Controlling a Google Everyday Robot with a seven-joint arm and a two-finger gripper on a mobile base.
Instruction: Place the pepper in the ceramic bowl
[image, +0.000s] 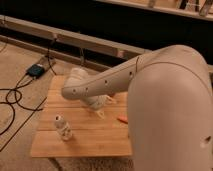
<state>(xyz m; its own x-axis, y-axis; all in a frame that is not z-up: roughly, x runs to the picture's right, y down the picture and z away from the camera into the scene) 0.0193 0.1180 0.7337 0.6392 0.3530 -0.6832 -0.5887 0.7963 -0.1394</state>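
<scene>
Gripper (101, 111) is held low over the middle of a wooden table (85, 142), its jaws part open, orange pepper (121, 119) is seen lying just beside it, apart, small pale container (62, 127) is set nearer the front edge.

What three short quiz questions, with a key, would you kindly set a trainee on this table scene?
1. True or false: the pepper lies on the wooden table, outside the tool.
2. Where is the tool? A) low over the table's middle, near the pepper; B) past the table's near edge; C) out of view.
3. Can the ceramic bowl be seen?
Key: 1 true. 2 A. 3 No; it does not show, and the arm covers part of the table.
</scene>
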